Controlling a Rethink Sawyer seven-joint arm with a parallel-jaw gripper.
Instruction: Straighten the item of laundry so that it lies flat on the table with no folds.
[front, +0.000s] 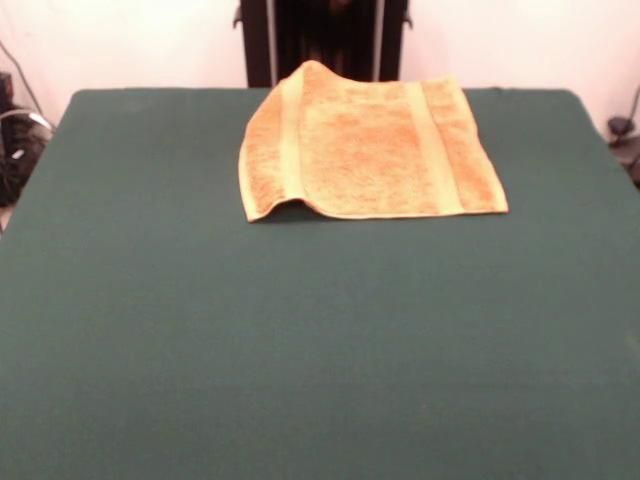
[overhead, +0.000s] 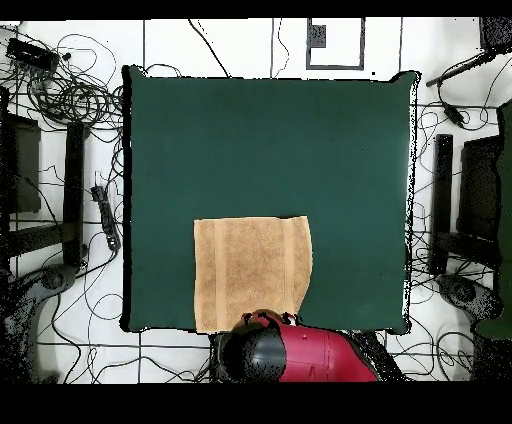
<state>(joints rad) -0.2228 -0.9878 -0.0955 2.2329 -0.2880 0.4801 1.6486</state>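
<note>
Dark green felt covers the desk (front: 300, 350), where a golden-orange towel (front: 365, 150) lies spread near the edge by the robot, one corner curled slightly off the cloth and its paler woven bands running across it. Seen from overhead, the towel (overhead: 250, 272) reaches the desk (overhead: 260, 140) edge, just beside the red and black arm (overhead: 300, 355). Whether the end effector is released or clenched cannot be told. Cables litter the white floor (overhead: 60, 120).
</note>
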